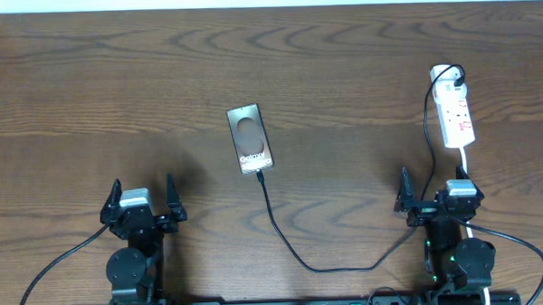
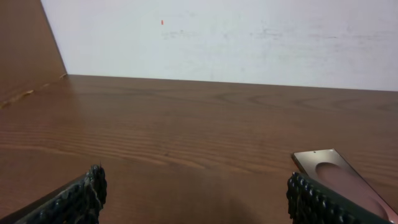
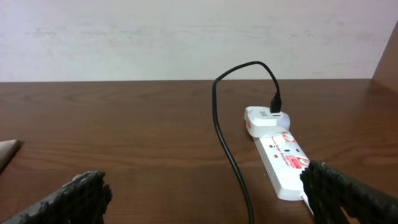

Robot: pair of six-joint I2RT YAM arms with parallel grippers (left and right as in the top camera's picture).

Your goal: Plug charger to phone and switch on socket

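Observation:
The grey-bronze phone (image 1: 250, 138) lies flat at the table's middle, and its corner shows in the left wrist view (image 2: 339, 180). The thin black charger cable (image 1: 293, 247) runs from the phone's near end, where its tip touches the phone, around to a white adapter on the far end of the white power strip (image 1: 455, 114), also seen in the right wrist view (image 3: 283, 163) with the cable (image 3: 233, 168). My left gripper (image 1: 143, 204) is open and empty at the near left. My right gripper (image 1: 432, 199) is open and empty just in front of the strip.
The strip's white cord (image 1: 505, 239) trails past my right arm to the near edge. A pale wall (image 2: 236, 37) stands behind the table's far edge.

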